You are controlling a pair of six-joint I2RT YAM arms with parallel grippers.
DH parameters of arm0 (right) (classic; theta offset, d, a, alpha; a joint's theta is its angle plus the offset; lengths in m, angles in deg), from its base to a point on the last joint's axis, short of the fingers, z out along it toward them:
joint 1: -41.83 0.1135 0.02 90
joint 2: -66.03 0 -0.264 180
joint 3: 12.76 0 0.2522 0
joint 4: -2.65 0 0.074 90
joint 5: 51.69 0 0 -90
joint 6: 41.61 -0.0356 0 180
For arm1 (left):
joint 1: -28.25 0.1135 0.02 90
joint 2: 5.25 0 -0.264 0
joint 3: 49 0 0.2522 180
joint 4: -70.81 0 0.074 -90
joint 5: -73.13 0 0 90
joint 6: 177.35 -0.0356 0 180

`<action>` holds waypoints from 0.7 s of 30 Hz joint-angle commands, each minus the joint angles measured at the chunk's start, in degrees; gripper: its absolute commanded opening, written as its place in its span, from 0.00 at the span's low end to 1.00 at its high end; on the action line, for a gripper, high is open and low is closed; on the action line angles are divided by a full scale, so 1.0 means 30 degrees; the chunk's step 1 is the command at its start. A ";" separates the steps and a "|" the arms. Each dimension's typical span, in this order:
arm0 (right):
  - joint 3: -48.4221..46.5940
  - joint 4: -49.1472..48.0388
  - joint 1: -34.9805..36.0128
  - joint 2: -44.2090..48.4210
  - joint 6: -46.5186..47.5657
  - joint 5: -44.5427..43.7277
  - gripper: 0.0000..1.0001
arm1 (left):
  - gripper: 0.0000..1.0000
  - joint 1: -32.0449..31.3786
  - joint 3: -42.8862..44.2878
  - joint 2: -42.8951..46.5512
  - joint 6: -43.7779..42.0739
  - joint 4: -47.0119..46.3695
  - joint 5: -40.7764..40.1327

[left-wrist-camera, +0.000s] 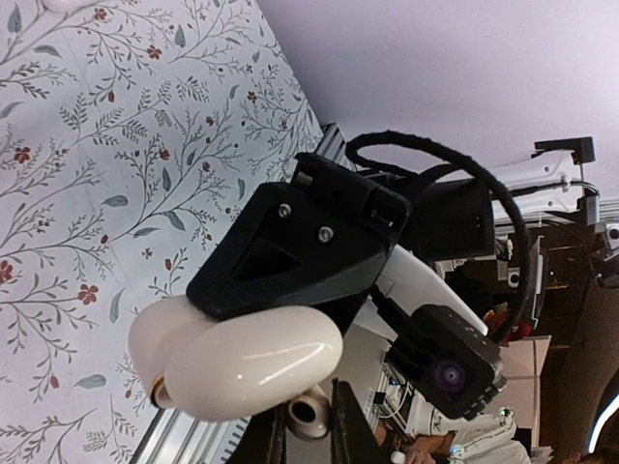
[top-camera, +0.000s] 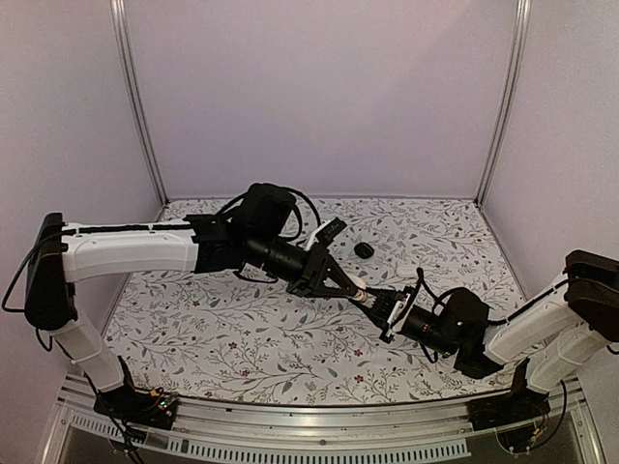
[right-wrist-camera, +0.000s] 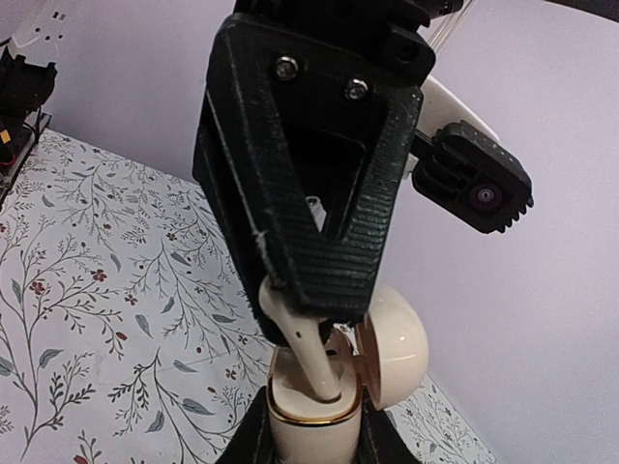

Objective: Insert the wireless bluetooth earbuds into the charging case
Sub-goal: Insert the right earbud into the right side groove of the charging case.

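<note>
A robot lab cell: plain lilac panel walls, aluminium corner posts, a floral-print table and two white-and-black bolted arms.

Soft, even light throws faint shadows, glints on the glossy case, and wide-angle edges bend.
</note>
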 commanded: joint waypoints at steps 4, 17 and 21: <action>-0.0403 -0.0187 0.0290 0.0012 0.0127 -0.0206 0.00 | 0.00 0.0226 0.0240 -0.0270 0.0327 0.0239 -0.0101; -0.0445 -0.0180 0.0490 0.0098 0.0142 -0.0095 0.00 | 0.01 0.0232 0.0799 -0.0622 0.0515 0.0979 -0.0795; -0.0474 -0.0189 0.0583 0.0112 0.0084 -0.0056 0.00 | 0.05 0.0227 0.1027 -0.0743 0.0501 0.1499 -0.1067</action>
